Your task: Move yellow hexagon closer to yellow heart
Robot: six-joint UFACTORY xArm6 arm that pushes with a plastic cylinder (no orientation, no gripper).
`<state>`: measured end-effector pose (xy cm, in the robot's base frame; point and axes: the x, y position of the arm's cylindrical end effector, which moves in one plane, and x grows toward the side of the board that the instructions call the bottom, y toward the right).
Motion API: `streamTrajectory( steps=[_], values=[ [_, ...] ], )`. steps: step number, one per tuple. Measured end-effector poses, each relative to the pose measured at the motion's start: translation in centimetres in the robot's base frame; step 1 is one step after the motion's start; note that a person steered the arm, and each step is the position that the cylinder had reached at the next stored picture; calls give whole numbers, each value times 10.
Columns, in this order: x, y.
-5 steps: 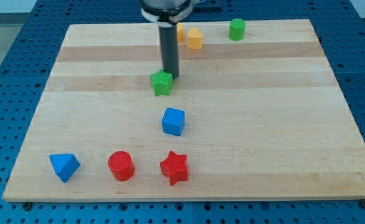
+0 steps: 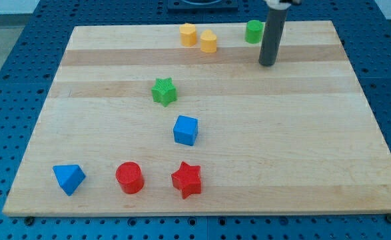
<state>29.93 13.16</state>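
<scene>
Straight dark grey cylindrical rod, smooth matte surface, my tip (image 2: pixel 267 64) blunt and flat-ended

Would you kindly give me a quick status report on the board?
My tip on bare board, just below green cylinder. Yellow hexagon and yellow heart close together, slim gap. Nothing between them.

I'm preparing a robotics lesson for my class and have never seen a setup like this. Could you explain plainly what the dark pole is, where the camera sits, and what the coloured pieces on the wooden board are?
The pole is a robot arm's pushing rod; it holds nothing, only nudges blocks. My tip rests just below and right of the green cylinder, near the view's top. One camera looks down at the wooden board; its mounting is unknown. Top: two yellow blocks, the yellow hexagon and yellow heart. Middle: green star, blue cube. Bottom: blue pyramid-like block, red cylinder, red star.
</scene>
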Motion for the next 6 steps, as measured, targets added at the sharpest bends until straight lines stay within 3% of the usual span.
streamTrajectory(
  steps=[1,2,3,4,5,6],
  values=[
    [-35,-15],
    [-35,77],
    [-85,114],
    [-105,85],
    [-95,17],
    [-52,-64]
  ],
)
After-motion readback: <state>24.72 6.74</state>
